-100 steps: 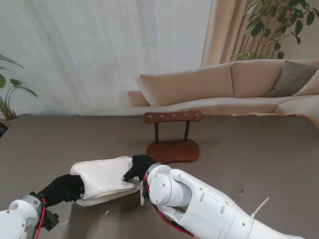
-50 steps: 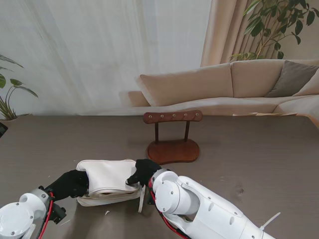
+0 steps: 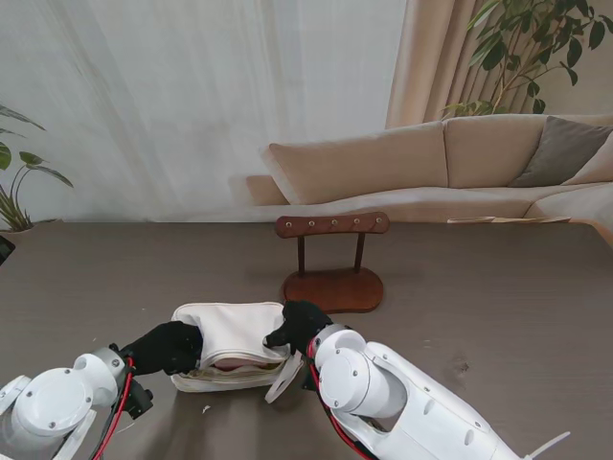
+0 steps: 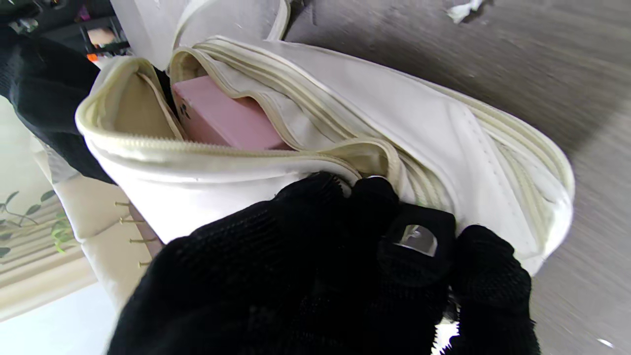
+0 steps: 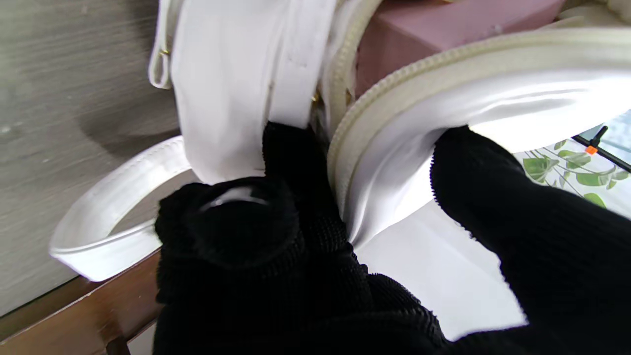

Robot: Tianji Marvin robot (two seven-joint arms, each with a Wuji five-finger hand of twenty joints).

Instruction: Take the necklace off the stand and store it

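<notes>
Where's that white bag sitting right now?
In the stand's view the white bag lies on the table near me, left of centre, held between the left hand and right hand, just before the wooden stand.

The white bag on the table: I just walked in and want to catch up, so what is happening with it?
The robot has the white bag between both hands. The left hand grips one end and the right hand grips the other, holding its zippered mouth open. A pink box sits inside. The wooden stand farther back has no necklace visible on its pegs, and I cannot make out the necklace in any view.
</notes>
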